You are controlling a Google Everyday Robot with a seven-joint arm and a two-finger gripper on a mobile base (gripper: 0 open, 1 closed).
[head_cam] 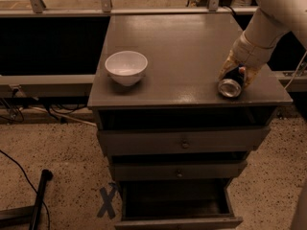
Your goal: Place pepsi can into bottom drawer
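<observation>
Pepsi can [231, 84]: one small blue aluminium cylinder lying on its side on the desk [182, 47], well to the right of the bowl [126, 67] and slightly nearer the front edge. Its long axis runs front to back, and the round silver top faces the viewer. Gripper [237, 78]: also right of the bowl, reaching down over the can, with two yellowish fingers [225, 69] pinching its curved sides. Bowl: one, white, glossy and round. Desk: smooth, matt grey wood. Drawers: three grey wooden ones below the bowl. The upper two each carry a small round knob [184, 143]. The bottom drawer [175, 200], deepest and lowest, is pulled open and shows a dark interior.
</observation>
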